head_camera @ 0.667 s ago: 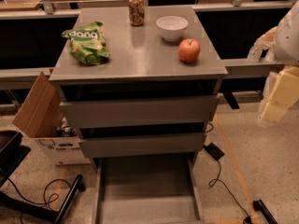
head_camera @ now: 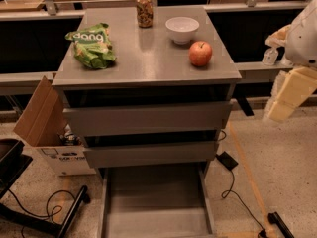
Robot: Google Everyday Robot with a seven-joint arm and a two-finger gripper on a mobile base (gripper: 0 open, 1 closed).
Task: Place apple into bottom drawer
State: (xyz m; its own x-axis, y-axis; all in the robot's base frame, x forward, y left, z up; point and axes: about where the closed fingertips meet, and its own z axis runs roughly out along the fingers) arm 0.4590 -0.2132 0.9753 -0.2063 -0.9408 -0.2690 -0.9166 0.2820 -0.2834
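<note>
Speckled floor (head_camera: pixel 285 155) with black cables (head_camera: pixel 231 181), cardboard box (head_camera: pixel 38 114) at left.

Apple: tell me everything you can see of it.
The apple is small, round, red with yellow-orange patches and a stem dimple on top. It sits upright on the grey cabinet top, toward its right front, close in front of the white bowl. Nothing holds it; the gripper hangs off to the right, beyond the cabinet.

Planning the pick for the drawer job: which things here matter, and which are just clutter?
Job:
apple, on the cabinet top
bottom drawer, pulled out
gripper, at the view's right edge

Lying about:
white bowl
green snack bag
can
cardboard box
</note>
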